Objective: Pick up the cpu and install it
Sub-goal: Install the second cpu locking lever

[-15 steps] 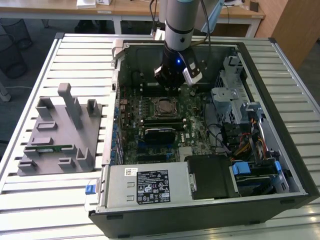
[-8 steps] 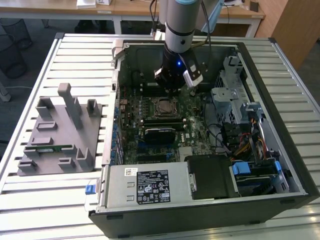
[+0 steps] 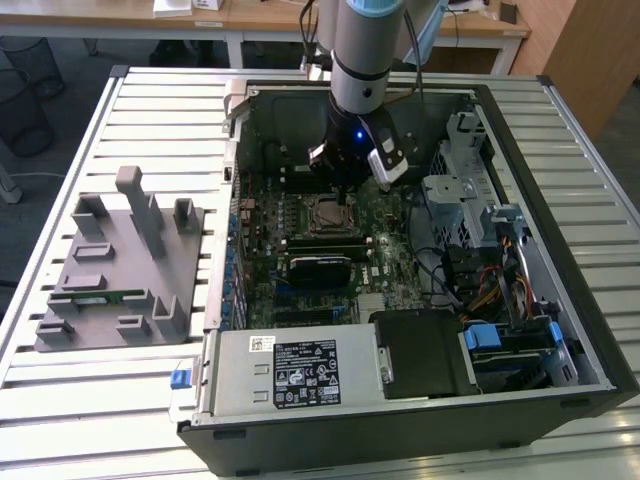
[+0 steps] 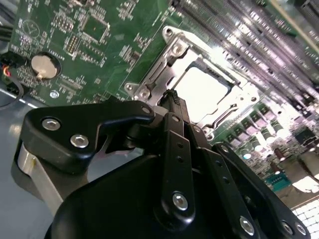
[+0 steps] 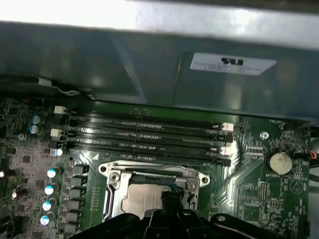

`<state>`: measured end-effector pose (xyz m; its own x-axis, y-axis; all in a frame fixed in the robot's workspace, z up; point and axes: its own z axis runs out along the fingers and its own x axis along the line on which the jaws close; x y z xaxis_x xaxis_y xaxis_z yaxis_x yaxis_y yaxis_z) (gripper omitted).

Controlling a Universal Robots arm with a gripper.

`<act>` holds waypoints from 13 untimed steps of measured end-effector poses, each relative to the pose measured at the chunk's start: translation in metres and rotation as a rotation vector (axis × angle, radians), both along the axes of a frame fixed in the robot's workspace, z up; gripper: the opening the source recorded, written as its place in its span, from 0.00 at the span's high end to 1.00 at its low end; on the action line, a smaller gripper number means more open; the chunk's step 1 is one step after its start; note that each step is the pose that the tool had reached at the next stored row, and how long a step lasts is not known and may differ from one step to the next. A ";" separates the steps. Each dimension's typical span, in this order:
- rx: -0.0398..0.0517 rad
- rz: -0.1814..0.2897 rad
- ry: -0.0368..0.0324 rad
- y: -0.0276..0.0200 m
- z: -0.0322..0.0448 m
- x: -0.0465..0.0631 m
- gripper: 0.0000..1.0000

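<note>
The cpu (image 4: 202,92) lies flat in the motherboard socket (image 5: 152,186), directly under the gripper (image 4: 172,94), seemingly already seated. The gripper's slim tips look drawn together just above it, though I cannot tell for certain. Memory slots (image 5: 149,137) run just beyond.

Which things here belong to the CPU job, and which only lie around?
For the job:
- cpu, lying in its socket frame
- tool, just above the cpu

Lying about:
- grey holder block
- memory slots
- coin battery
- drive cage
</note>
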<state>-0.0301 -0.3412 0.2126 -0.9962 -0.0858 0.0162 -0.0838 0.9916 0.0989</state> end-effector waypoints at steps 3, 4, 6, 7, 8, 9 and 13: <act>0.0005 0.000 0.0002 -0.0016 0.0021 0.000 0.89; 0.0007 0.000 0.0001 -0.0016 0.0045 0.000 0.89; 0.0009 0.000 0.0000 -0.0016 0.0122 0.000 0.89; 0.0006 0.000 0.0001 -0.0016 0.0164 0.000 0.89; 0.0007 0.000 0.0001 -0.0016 0.0195 0.000 0.89; 0.0010 0.000 0.0001 -0.0016 0.0218 0.000 0.89; 0.0016 0.000 0.0001 -0.0031 0.0239 0.000 0.89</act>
<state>-0.0301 -0.3443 0.2365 -0.9962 -0.0858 0.0162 -0.0838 0.9914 0.1005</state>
